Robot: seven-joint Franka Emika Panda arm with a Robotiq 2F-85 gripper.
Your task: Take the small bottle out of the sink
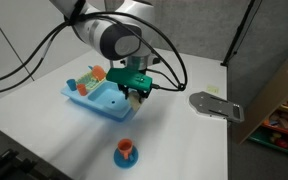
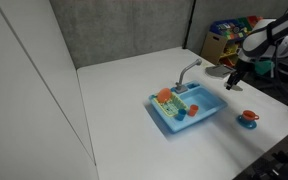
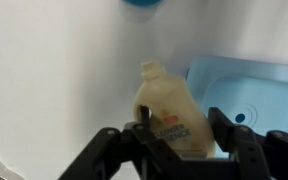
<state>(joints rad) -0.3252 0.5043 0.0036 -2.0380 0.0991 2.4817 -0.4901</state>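
While the gripper (image 3: pixel 176 132) clasps one small bottle (image 3: pixel 164 95), one sink (image 3: pixel 249 85) lies beside it; one cup (image 1: pixel 126 148) stands apart.

A small cream-coloured plastic bottle (image 3: pixel 169 112) with a narrow neck and a printed label is clamped across its lower body between the dark fingers of the gripper (image 3: pixel 179 132). In the wrist view its neck is pointed past the fingertips; the bottle leans to one side. It is held outside the basin, over bare white counter (image 3: pixel 54 80), just beside the rim of the light-blue plastic toy sink (image 3: pixel 252 85). The sink is set flat near the counter's middle, away from its edges, with a grey faucet (image 2: pixel 188 70) at one long side.
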